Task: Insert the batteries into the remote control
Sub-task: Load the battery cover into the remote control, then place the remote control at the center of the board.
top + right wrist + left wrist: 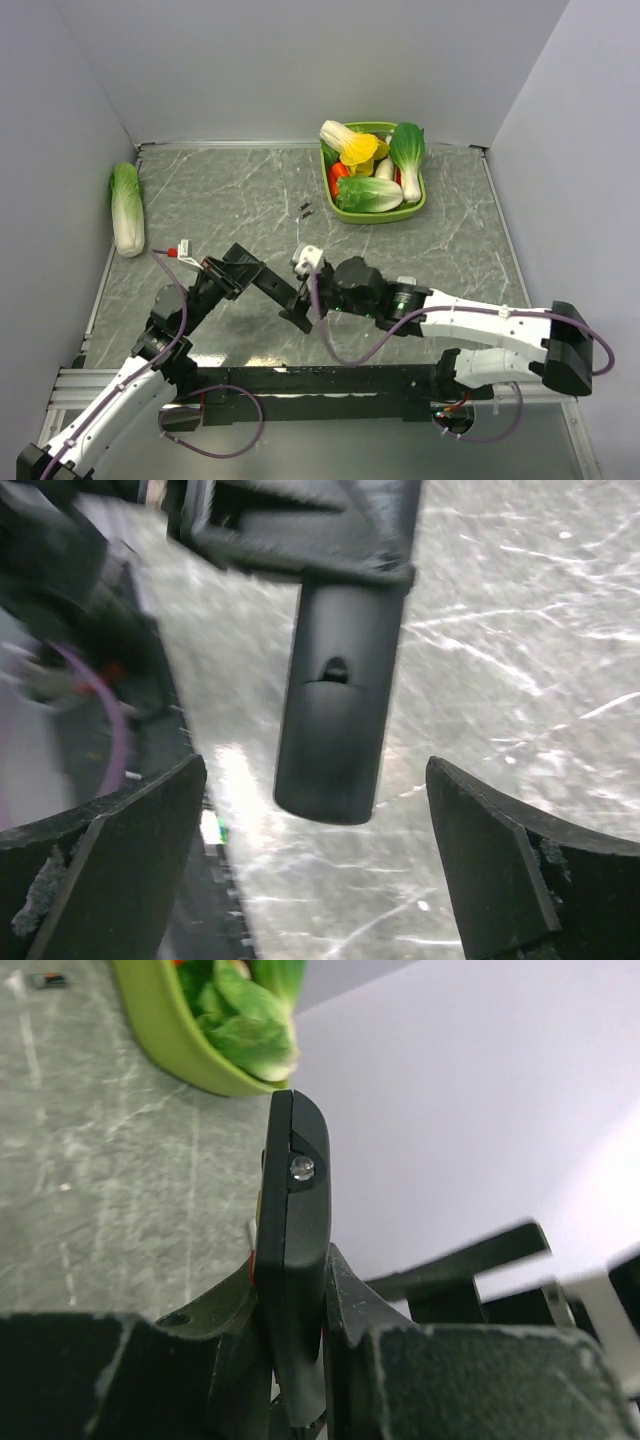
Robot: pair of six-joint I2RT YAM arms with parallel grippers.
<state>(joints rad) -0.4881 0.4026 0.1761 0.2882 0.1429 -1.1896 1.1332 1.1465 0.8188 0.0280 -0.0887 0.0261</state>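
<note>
My left gripper (232, 270) is shut on the slim black remote control (275, 288) and holds it above the table. In the left wrist view the remote (295, 1220) stands edge-on between the fingers (350, 1300). My right gripper (312, 300) is open at the remote's free end. In the right wrist view the gripper (320, 865) is open and empty. The remote's smooth back with its cover latch (335, 710) hangs just beyond the two fingers (500, 870) and touches neither. No blue batteries are in view.
A green basket (345, 212) of vegetables stands at the back right and also shows in the left wrist view (170, 1045). A napa cabbage (127, 208) lies at the left wall. Two tiny dark bits (305, 210) lie beside the basket. A small white and red piece (180, 250) is part of the left arm.
</note>
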